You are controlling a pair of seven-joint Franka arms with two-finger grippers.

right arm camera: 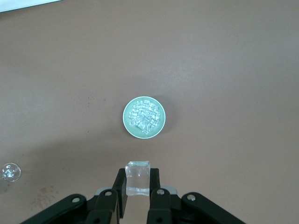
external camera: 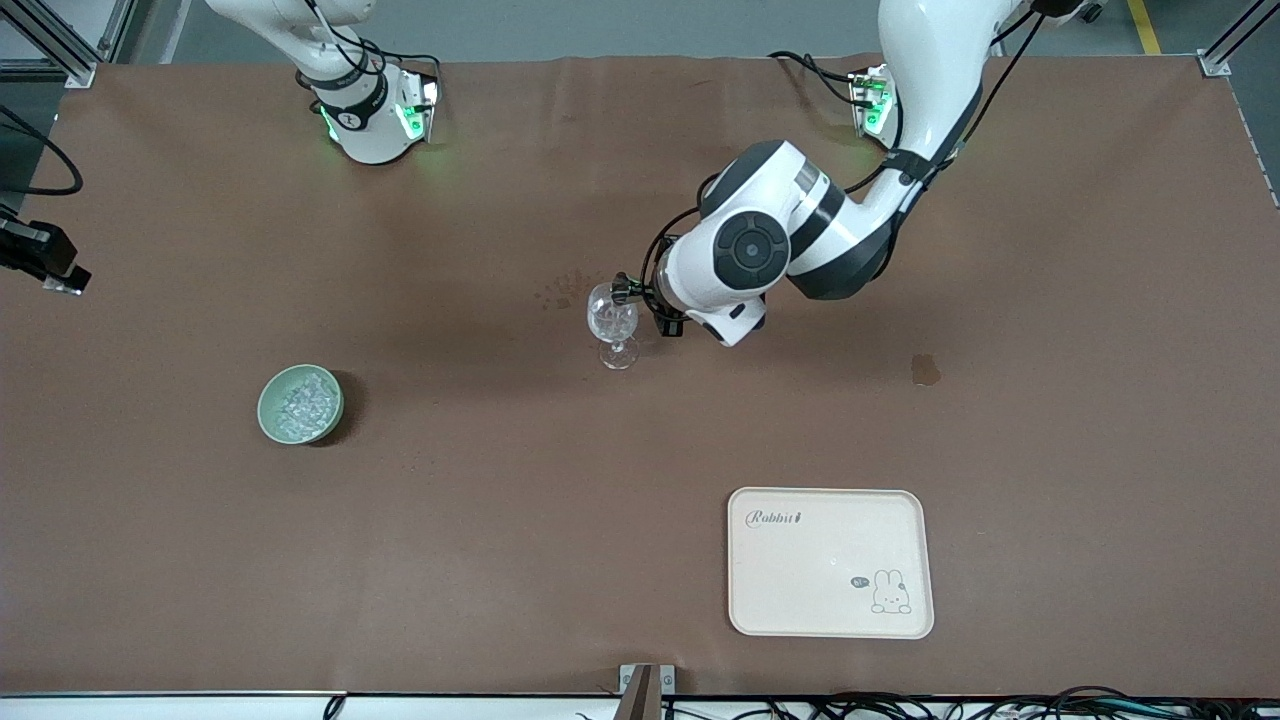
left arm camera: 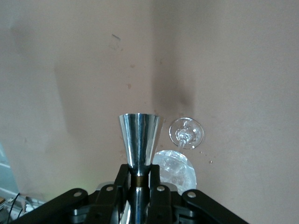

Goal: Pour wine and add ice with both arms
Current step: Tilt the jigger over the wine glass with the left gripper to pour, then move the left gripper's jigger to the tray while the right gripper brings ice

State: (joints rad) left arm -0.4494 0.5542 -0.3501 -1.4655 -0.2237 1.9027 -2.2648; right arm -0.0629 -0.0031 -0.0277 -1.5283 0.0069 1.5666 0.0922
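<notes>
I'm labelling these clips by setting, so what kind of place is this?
Most likely a robotics lab test bench, not a real bar: two white arms bolted to a table under brown covering, staged props such as a stemmed glass, a green bowl of ice and a cream tray, with cables along the table's edge.

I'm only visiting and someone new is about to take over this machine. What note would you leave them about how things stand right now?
Left gripper: shut on a shiny steel cone-shaped measuring cup, held beside the clear stemmed wine glass at mid-table.
Right gripper: shut on a clear ice cube, high over the pale green bowl of ice toward the right arm's end.
The cream rabbit-print tray, nearest the front camera, holds nothing.
Done: one cube picked up. The glass shows clear glinting contents; no coloured wine visible.
Left: drop the cube into the glass, finish pouring.
</notes>
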